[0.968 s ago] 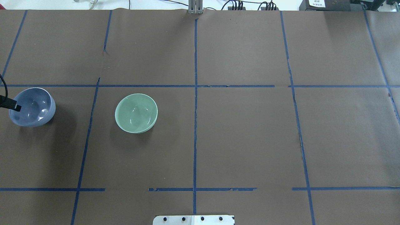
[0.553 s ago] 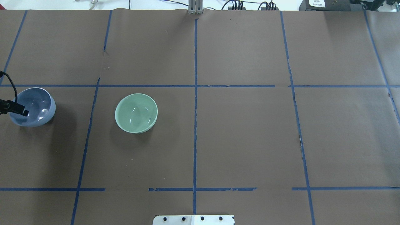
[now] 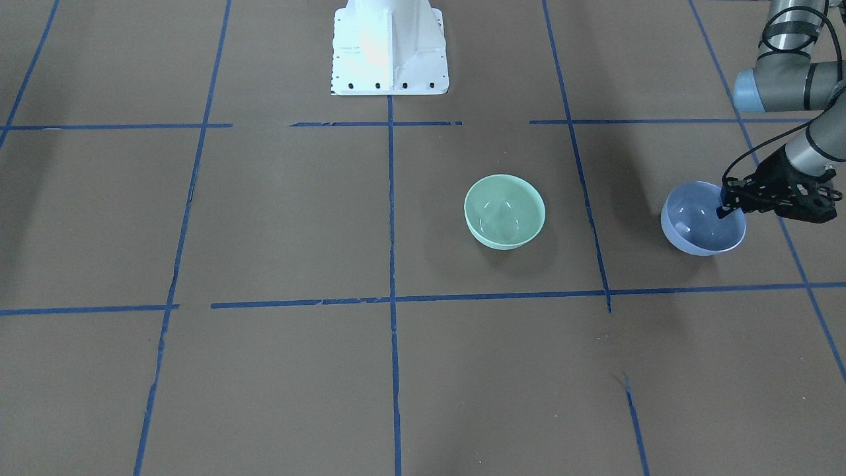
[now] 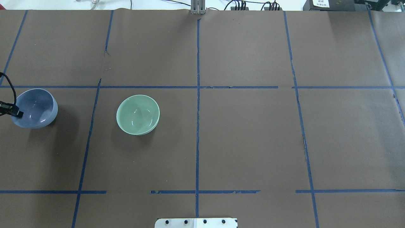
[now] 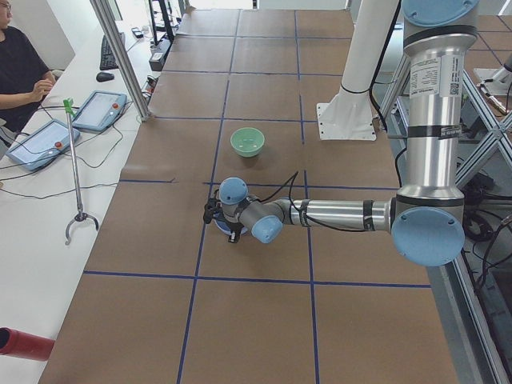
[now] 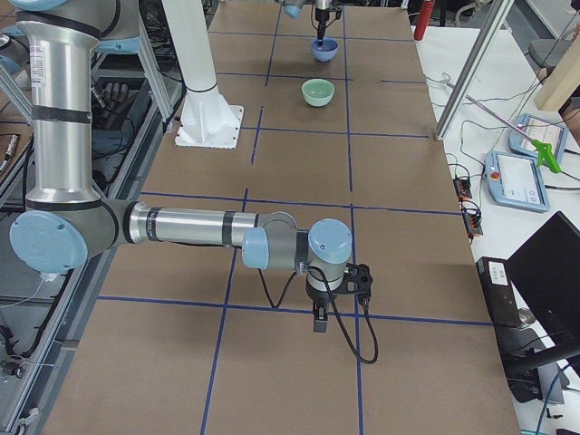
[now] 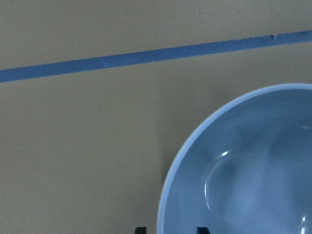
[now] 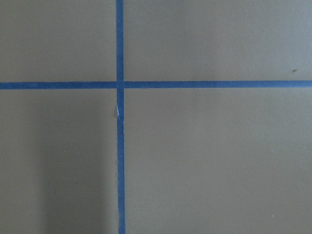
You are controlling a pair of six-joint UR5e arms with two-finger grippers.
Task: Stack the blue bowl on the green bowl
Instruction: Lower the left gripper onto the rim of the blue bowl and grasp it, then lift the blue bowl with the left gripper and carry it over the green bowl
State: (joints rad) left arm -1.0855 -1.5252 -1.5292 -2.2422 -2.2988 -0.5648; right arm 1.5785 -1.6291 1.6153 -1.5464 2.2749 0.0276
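The blue bowl (image 4: 34, 109) sits at the table's left side and shows large in the left wrist view (image 7: 243, 170). My left gripper (image 4: 15, 113) reaches in from the left edge and is closing on the bowl's near-left rim. One finger is inside the bowl and one outside, as the left wrist view (image 7: 170, 230) shows. The front view shows the same gripper closing on the blue bowl (image 3: 700, 225). The green bowl (image 4: 138, 114) stands upright and empty to the right, apart from it. My right gripper (image 6: 319, 319) hovers far away over bare paper; it is open.
Brown paper with blue tape lines covers the table (image 4: 253, 142). The robot's white base (image 3: 390, 46) stands at the near middle edge. A metal post (image 5: 120, 56) and an operator's desk with tablets (image 5: 40, 140) lie beyond the far side.
The left gripper's inner finger has moved back left to the blue bowl's rim. The blue bowl has shifted slightly to the right. The green bowl has not moved.
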